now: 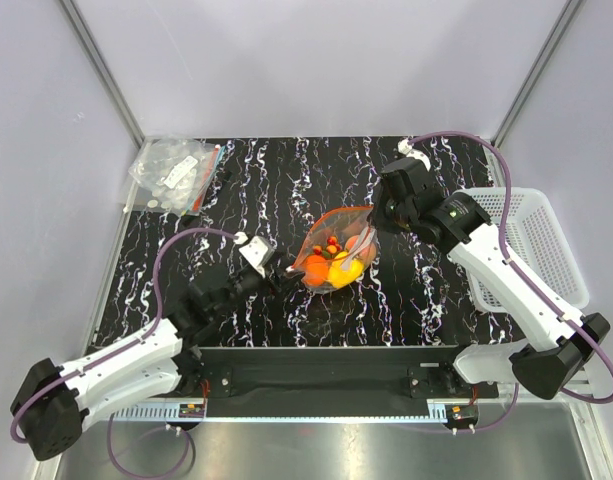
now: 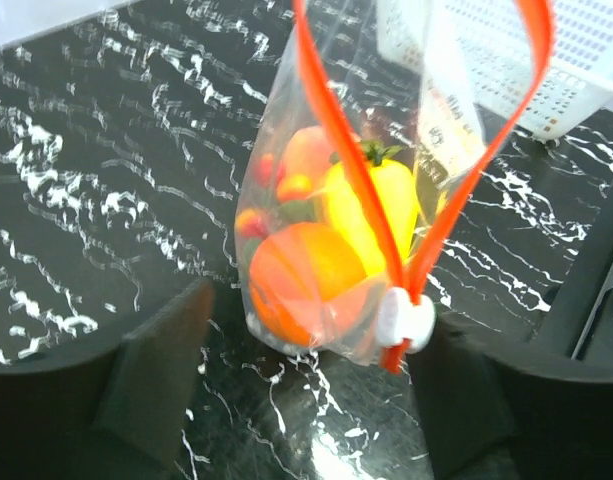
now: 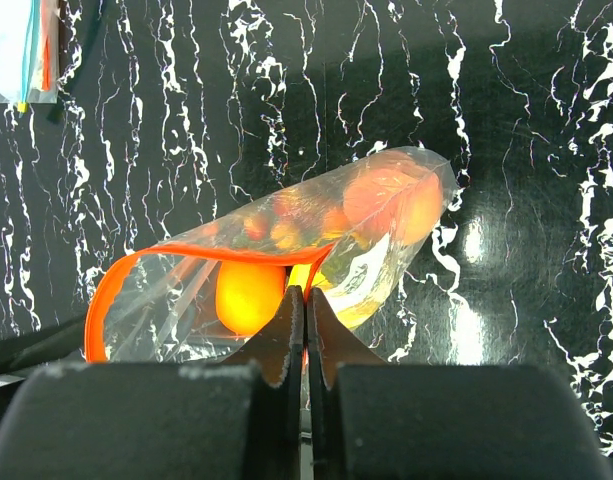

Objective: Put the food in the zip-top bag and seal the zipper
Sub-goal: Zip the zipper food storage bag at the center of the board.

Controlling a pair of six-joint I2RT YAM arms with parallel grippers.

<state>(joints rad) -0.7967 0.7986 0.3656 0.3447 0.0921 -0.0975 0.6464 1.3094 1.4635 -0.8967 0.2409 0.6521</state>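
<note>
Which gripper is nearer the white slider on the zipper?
Left. The left gripper is open, with the white slider just ahead, between its fingers. The right gripper is shut on the zip-top bag at its mouth edge, on the opposite side from the slider.

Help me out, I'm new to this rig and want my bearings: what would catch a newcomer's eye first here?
The clear zip-top bag hangs over the middle of the black marbled table, its orange zipper gaping and bright toy fruit glowing inside. The right gripper pinches its mouth edge from the far right, while the left gripper stands open just near-left of it. A white basket sits at the table's right edge.
</note>
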